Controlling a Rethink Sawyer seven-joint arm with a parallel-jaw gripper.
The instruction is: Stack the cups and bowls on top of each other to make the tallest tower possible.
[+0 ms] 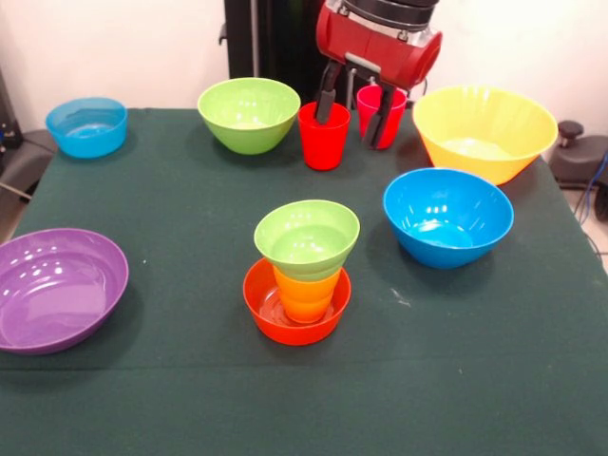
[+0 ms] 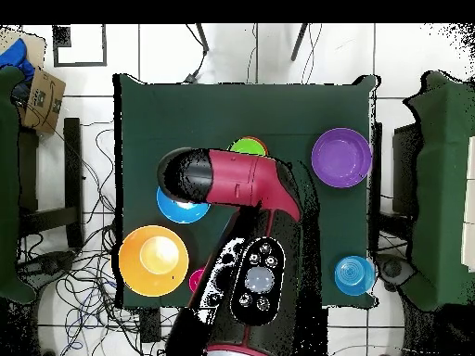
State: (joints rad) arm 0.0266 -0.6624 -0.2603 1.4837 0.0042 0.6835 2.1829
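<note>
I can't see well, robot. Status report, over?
Gripper open, fingers in the air. Tower three pieces high, green bowl on top. Pink cup right behind gripper.

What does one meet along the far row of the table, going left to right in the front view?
Small blue bowl → green bowl → red cup → pink cup → yellow bowl.
</note>
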